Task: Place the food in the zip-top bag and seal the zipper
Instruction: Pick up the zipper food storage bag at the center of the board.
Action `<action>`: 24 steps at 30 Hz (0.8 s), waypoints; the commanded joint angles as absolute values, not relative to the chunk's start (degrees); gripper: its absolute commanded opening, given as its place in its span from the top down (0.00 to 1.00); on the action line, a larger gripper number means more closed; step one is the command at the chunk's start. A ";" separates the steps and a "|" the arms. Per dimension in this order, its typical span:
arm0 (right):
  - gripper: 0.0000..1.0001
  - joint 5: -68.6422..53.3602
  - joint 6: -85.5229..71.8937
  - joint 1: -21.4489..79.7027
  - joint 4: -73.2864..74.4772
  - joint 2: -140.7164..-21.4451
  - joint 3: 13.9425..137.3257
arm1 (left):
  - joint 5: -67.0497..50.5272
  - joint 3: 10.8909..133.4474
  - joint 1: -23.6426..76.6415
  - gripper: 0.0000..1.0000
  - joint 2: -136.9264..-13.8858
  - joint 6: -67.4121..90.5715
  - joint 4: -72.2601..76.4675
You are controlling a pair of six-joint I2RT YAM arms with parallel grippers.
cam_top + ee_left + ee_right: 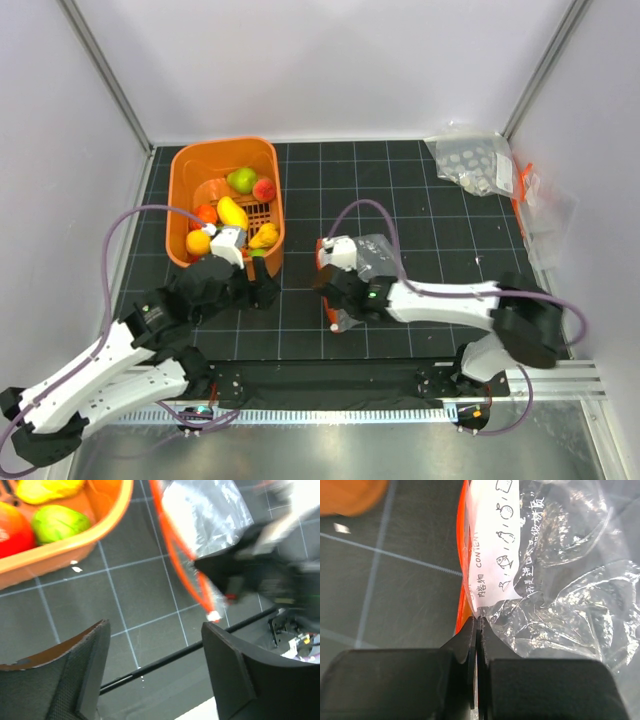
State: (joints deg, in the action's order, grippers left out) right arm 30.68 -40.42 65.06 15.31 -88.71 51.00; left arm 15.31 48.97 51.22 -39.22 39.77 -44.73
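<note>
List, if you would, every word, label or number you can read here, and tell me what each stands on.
"CONTENT": on the white label of the zip-top bag, running sideways in the right wrist view.
Chinese characters beside it, and a row printed on the clear plastic: not clear enough to read reliably.
Top and left wrist views: nothing readable.

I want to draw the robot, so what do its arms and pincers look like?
Both the left arm and the right arm have white tubes and chunky black joints. A thin purple cable loops from each. The right arm shows a tiny green light. The left pincer has two flat black fingers.
</note>
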 commanded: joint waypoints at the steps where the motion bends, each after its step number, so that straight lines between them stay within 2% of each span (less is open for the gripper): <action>1: 0.99 31.12 -41.66 65.04 9.58 -75.17 46.24 | 10.12 47.73 50.89 0.21 -42.44 38.93 -38.34; 6: 0.99 28.74 -41.57 64.78 10.54 -59.01 40.78 | 4.93 45.01 50.98 0.10 -45.35 40.95 -29.11; 12: 0.99 26.99 -41.57 64.51 13.62 -47.74 40.34 | 1.32 43.42 50.89 0.04 -48.68 43.50 -16.62; 24: 0.99 23.03 -40.78 64.51 15.47 -47.64 43.15 | 1.93 45.00 50.89 0.02 -52.29 47.02 -8.97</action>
State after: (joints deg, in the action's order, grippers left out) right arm 24.25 -40.86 64.64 16.19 -47.48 40.69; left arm 1.67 43.16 51.22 -52.42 45.91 -14.20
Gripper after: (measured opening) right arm 0.033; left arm 0.983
